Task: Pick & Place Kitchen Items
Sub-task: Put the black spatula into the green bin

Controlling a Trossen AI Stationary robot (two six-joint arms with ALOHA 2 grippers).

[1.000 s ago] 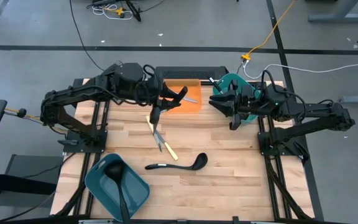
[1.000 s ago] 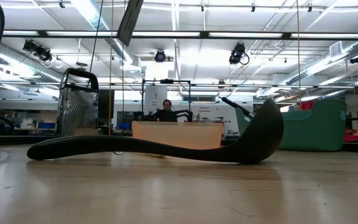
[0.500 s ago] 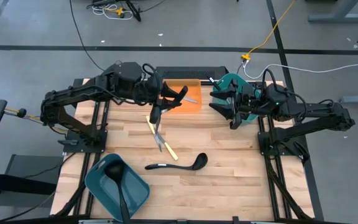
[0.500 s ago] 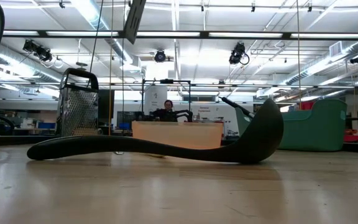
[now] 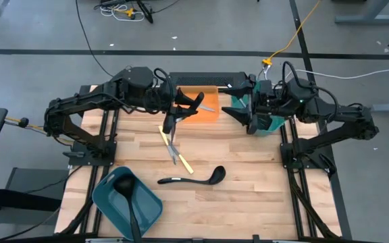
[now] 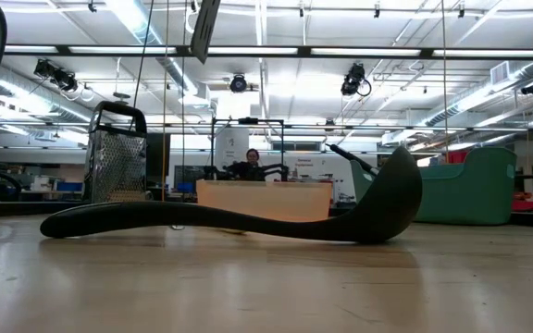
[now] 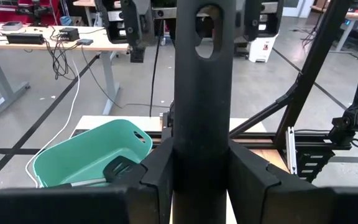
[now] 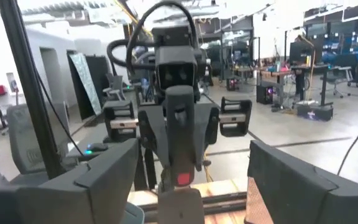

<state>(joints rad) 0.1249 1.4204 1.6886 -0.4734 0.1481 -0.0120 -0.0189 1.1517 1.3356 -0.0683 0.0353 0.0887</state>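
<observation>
Wooden table point(image 5: 248, 182) was seen holding a teal bin point(image 5: 128, 200) at lower left, with one black ladle point(image 5: 128, 197) in it; another ladle point(image 5: 193, 179) lay at centre. Left gripper point(image 5: 178, 113) was pinched on a black spatula point(image 5: 169, 121) above the table. Right gripper point(image 5: 243, 111) had spread since earlier, near a second teal bin point(image 5: 267, 123), a black utensil inside it.

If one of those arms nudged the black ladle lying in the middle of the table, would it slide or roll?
The ladle would probably pivot rather than roll: in the low view it rests on its round bowl and handle tip, with the handle arching between. It looks like stiff, light plastic, so it would likely skid easily on the smooth wooden table.
</observation>
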